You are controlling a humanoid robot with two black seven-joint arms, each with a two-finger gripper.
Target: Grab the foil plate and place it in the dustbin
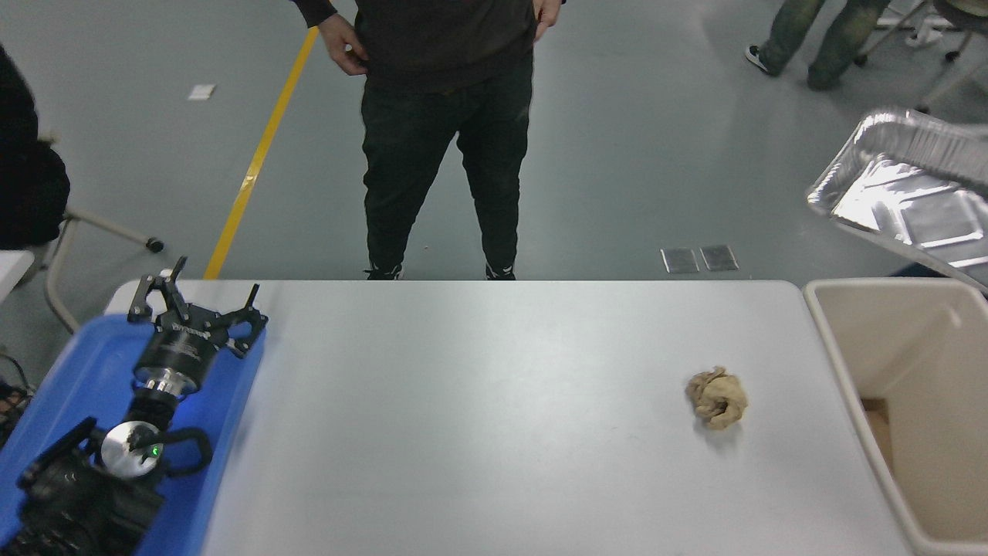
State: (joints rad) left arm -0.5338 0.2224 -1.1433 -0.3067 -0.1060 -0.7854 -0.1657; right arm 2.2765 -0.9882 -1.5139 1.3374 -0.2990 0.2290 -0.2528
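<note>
Foil plate: up in the air at the far right edge, there it is, the foil plate (915,197), tilted, shiny inside facing us, part of it cut off by the frame.
Position over bin: it hangs above the far end of the dustbin (837,363), clear of the rim, not touching.
Dustbin: beige, open-topped, sitting just beside the right end of the desk (478,417).
Right claw: out of sight beyond the right edge, so what holds the plate cannot be seen.
Left claw: parked at lower left, the left claw (197,309) rests over the blue tray (93,371), its fingers spread wide with nothing between them.
Paper ball: a crumpled brown paper ball (718,397) lies alone on the desk, near the bin side.
Far side: a person in dark clothes (448,131) stands just behind the far edge of the desk, hands at the waist.
Background: another pair of legs (818,38) at top right, and a yellow floor line (258,150) running away on the left.
</note>
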